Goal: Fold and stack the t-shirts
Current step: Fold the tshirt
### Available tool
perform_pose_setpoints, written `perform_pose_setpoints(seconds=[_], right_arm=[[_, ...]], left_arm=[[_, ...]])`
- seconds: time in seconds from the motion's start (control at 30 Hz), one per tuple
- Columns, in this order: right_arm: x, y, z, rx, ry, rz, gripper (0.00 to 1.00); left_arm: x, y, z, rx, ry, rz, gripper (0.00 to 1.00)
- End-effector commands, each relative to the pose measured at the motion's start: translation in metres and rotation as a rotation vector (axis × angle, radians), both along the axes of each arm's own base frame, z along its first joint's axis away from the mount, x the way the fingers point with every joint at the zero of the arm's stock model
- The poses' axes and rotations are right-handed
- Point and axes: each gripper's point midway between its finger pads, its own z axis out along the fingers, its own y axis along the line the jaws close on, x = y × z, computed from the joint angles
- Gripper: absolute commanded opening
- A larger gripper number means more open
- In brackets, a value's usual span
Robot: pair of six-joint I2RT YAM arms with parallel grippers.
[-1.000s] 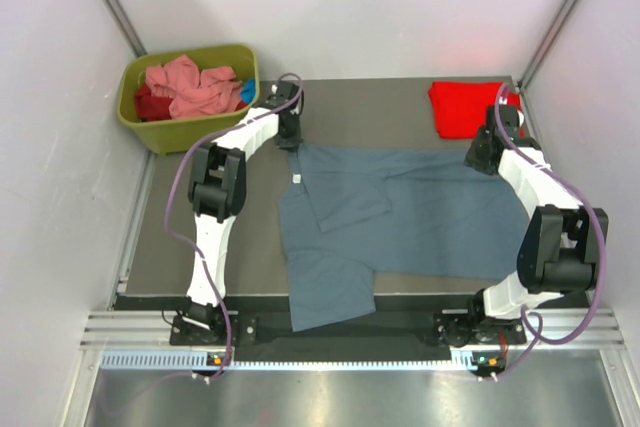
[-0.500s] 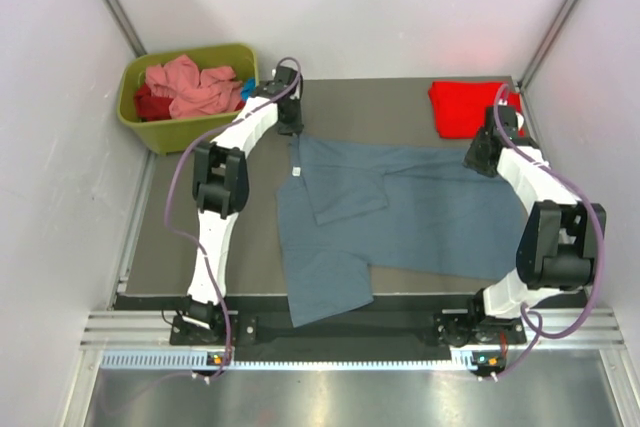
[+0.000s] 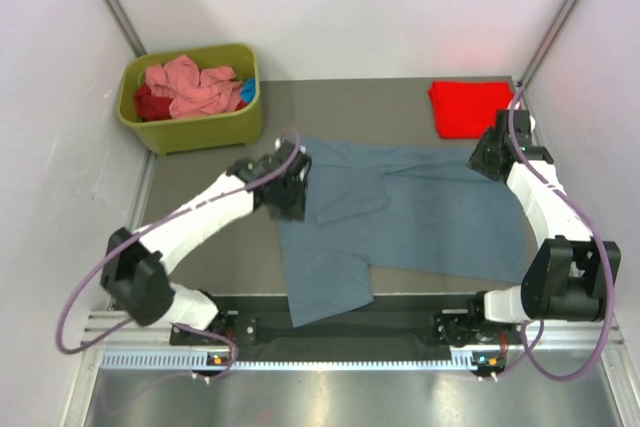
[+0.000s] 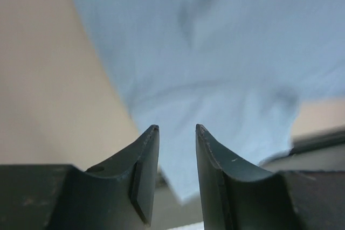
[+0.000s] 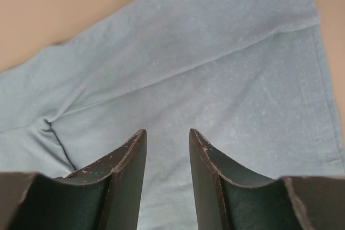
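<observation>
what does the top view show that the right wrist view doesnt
Only top: the green bin of crumpled shirts, the left arm, and the whole blue-grey shirt with a sleeve folded in. Only right wrist: the shirt's hem stitching, and that the right gripper is open over the cloth. Both: the blue-grey shirt, the red shirt, the table.

An olive-green bin (image 3: 195, 133) sits at the table's (image 3: 370, 107) far-left corner.

The spread t-shirt (image 3: 430, 222) is plain slate blue-grey; the folded t-shirt (image 3: 465, 107) is bright red. The bin (image 3: 200, 133) is olive green, with a salmon pink shirt (image 3: 195, 87) and a dark red shirt (image 3: 148, 105) inside. The table (image 3: 350, 107) is grey-brown
</observation>
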Motion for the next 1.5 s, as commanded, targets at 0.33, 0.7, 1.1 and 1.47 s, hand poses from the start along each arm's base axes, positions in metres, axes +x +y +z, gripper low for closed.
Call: perform_pose_setpoints(seconds=[0.33,0.7,1.1,1.47], right_arm=[[-0.006,0.008,-0.002,0.039,-0.026,0.048,0.38],[-0.012,-0.001,-0.007,0.008,-0.005,0.031,0.39],[-0.018,-0.007,-0.008,-0.008,0.0,0.007,0.39],[-0.028,-0.016,-0.017,-0.028,0.035,-0.027,0.39]], left_arm=[[-0.179,0.004,-0.058,-0.143,0.232,0.184,0.47],[-0.203,-0.004,-0.099,-0.076,0.311,0.178,0.43],[-0.215,0.006,-0.126,0.034,0.355,0.174,0.4],[-0.222,0.005,-0.131,0.0,0.367,0.161,0.34]])
